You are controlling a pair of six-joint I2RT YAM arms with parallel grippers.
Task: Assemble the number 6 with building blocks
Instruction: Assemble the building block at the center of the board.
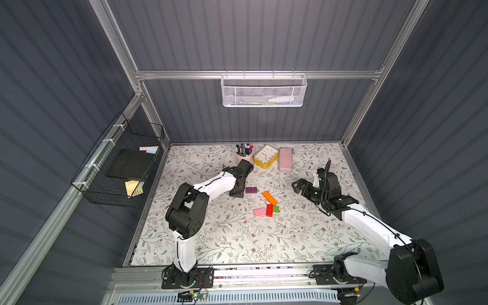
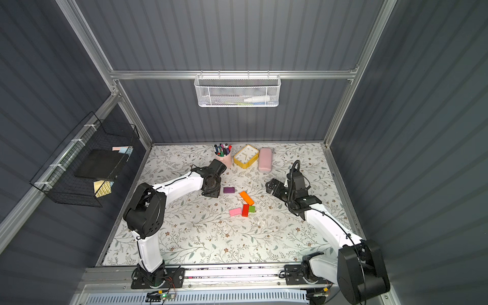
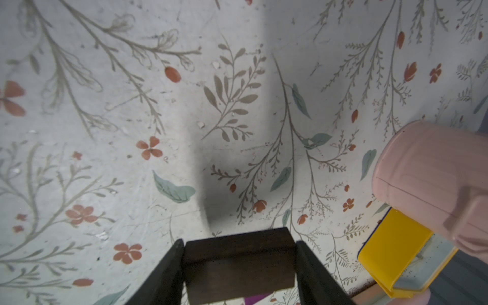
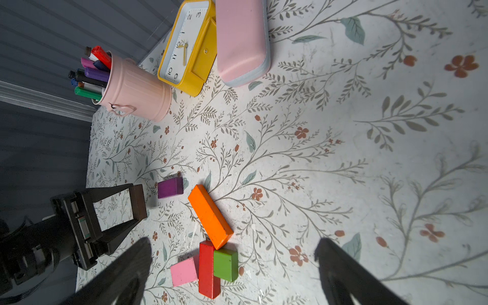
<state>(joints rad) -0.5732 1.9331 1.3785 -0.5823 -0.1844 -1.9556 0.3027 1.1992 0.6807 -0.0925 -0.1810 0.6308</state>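
Table point(image 1: 237, 237), near edge to far:

- Centre: pink block point(image 1: 259, 211), red block point(image 1: 269, 210) and green cube point(image 1: 276, 209) bunched side by side. Red's long axis runs approx. near-to-far.
- Just beyond: orange bar point(image 1: 270, 198) lying flat on a diagonal. Near end is at the red/green pair, far end leans toward the left edge.
- Purple block point(image 1: 251, 190) lies alone, just beside the left gripper point(image 3: 239, 244).
- Left gripper's jaws are clamped on the brown block point(image 4: 138, 202) at its short ends, so the long axis spans finger to finger. Block appears clear of the table.
- Right gripper point(image 1: 299, 186) has jaws wide apart and holds nothing. It hovers toward the right edge.
- Far edge: pen pot point(image 1: 244, 155), clock point(image 1: 266, 156), pink case point(image 1: 285, 159).

No digit formed yet.

Step in hand, as judged: place brown as part of the spine. Recommend lowering it level, with its long axis near-to-far in line w/ pink. Keep the fingers off purple and let go only once the block sits flat.
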